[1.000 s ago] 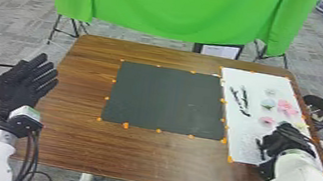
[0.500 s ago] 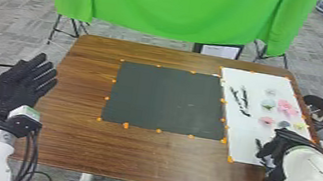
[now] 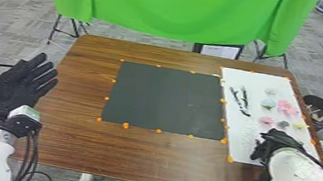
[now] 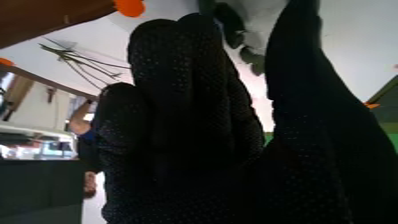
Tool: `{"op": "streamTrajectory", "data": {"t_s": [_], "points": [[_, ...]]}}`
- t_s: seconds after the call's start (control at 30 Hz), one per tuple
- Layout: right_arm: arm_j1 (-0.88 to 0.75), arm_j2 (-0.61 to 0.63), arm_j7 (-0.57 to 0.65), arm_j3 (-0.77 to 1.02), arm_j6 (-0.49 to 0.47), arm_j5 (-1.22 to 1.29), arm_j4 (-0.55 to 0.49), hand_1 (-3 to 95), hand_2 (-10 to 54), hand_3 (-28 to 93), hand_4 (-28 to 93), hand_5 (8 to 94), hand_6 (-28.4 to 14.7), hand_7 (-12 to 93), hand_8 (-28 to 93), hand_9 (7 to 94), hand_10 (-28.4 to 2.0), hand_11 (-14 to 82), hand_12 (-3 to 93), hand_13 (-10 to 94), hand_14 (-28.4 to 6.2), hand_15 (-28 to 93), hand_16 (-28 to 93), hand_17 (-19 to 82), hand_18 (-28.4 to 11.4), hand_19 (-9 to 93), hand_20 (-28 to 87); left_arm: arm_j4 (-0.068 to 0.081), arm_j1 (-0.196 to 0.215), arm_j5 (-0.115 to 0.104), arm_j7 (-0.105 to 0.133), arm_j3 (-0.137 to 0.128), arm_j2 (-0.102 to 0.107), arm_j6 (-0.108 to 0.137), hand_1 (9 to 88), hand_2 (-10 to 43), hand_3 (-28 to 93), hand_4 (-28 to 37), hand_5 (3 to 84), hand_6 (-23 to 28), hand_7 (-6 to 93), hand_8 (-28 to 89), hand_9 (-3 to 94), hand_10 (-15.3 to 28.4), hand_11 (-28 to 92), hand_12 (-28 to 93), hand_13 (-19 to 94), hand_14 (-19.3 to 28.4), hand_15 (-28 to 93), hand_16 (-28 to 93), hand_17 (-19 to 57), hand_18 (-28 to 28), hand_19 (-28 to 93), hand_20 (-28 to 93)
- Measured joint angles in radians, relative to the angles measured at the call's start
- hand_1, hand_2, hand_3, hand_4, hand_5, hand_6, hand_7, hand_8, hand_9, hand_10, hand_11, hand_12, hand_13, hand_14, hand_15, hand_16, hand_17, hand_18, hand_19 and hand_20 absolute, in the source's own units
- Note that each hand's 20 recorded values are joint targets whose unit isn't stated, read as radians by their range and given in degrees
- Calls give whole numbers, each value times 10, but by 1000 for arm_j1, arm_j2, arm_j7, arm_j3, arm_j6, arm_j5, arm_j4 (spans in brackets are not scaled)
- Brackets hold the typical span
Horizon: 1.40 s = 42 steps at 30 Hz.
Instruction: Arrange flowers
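Flowers (image 3: 286, 108) lie on a white sheet (image 3: 241, 150), just beyond the right hand (image 3: 279, 141). In the right wrist view, that hand's fingers (image 4: 182, 82) are straight and close together, and the thumb stands apart from them, leaving a narrow gap that widens toward the tips. Dark leaves (image 4: 232, 24) show through this gap and next to the fingertips; whether the hand touches them I cannot tell. Well to one side of the fingers, thin dark stems (image 4: 73, 56) lie spread on the sheet.

In the head view, the right hand is over the near part of the sheet. Nearest to it among the blossoms are a grey-blue flower (image 3: 282, 124), a yellowish flower (image 3: 298, 125) beside it, and a small pink flower (image 3: 266, 120) on the other side. Farther up the sheet are the larger pink blossoms, with a pale bluish flower (image 3: 268, 103) to their left and a whitish flower (image 3: 270, 92) beyond that. Dark branches (image 3: 242, 100) lie to the left of the blossoms.

The sheet covers the right side of the brown tabletop (image 3: 141, 154), alongside a black mat (image 3: 166, 99) in the middle. Orange markers (image 3: 125, 125) line the edges of both. At the far left, the left hand (image 3: 22, 85) has its fingers straight and spread, well apart from the flowers. A green cloth (image 3: 177, 10) hangs behind the tabletop.
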Motion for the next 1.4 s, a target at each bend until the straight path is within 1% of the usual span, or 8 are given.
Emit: {"op": "streamTrajectory", "data": {"t_s": [0.07, 0.2, 0.3, 0.4, 0.53, 0.83, 1.07, 1.4], "points": [[10, 0, -17, -29, 22, -39, 16, 612, -95, 587, -280, 784, -18, 279, 223, 885, -95, 138, 472, 839, -70, 413, 411, 575, -149, 915, 169, 1, -2, -2, -2, 2, 0, -1, 262, 119, 726, -283, 385, 87, 65, -69, 306, 152, 148, 86, 185, 151, 239, -76, -45, 118, 301, 61], [19, -4, -43, -33, 113, -48, 64, 587, -95, 694, -281, 752, -5, 446, 234, 887, -107, 68, 379, 884, -40, 211, 422, 619, -112, 871, 80, 4, -7, -3, -4, 5, 0, -3, 262, 119, 725, -283, 386, 88, 65, -69, 307, 152, 147, 85, 184, 153, 240, -75, -45, 119, 301, 61], [14, -8, -46, -19, 168, -34, 83, 589, -95, 714, -269, 707, -7, 539, 233, 882, -109, 62, 357, 890, -34, 185, 408, 640, -96, 847, 56, 6, -11, -3, -5, 7, 0, -5, 262, 119, 727, -283, 386, 88, 66, -69, 307, 153, 147, 85, 184, 153, 240, -75, -45, 119, 301, 61], [2, -13, -47, -2, 210, -11, 84, 595, -95, 733, -265, 657, -12, 644, 218, 903, -88, 87, 406, 912, -25, 198, 454, 651, -93, 842, 84, 8, -14, -6, -6, 9, 0, -5, 264, 115, 728, -283, 386, 88, 66, -69, 307, 153, 147, 86, 184, 153, 242, -74, -47, 122, 305, 62], [-20, -14, -47, 15, 323, 33, 85, 591, -95, 749, -223, 639, -20, 682, 234, 909, -71, 115, 476, 921, -17, 221, 519, 652, -99, 838, 145, 8, -14, -16, -5, 10, 3, -5, 266, 113, 728, -283, 387, 89, 67, -69, 308, 153, 149, 87, 187, 154, 245, -73, -49, 125, 309, 64], [-39, -14, -47, 35, 562, 178, 91, 547, -95, 761, -60, 606, -32, 749, 296, 890, -83, 170, 573, 886, -36, 318, 591, 632, -122, 834, 294, 8, -16, -26, -2, 17, 5, -5, 273, 103, 729, -283, 390, 88, 70, -70, 310, 152, 151, 86, 189, 155, 251, -73, -50, 128, 313, 65], [-64, -14, -63, 81, 585, 257, 74, 528, -95, 767, -5, 602, -36, 768, 323, 874, -87, 203, 612, 858, -54, 403, 580, 608, -150, 871, 325, 7, -16, -30, -1, 18, 5, -5, 275, 102, 727, -283, 389, 89, 68, -71, 310, 152, 150, 86, 191, 156, 254, -73, -50, 128, 312, 64], [-86, -3, -73, 117, 605, 295, -7, 523, -95, 773, 10, 601, -39, 769, 334, 869, -91, 219, 626, 851, -59, 430, 575, 602, -160, 887, 323, 7, -15, -31, 1, 17, 7, -5, 275, 102, 726, -283, 390, 89, 66, -70, 311, 152, 150, 86, 193, 156, 257, -73, -50, 128, 310, 64]]}}
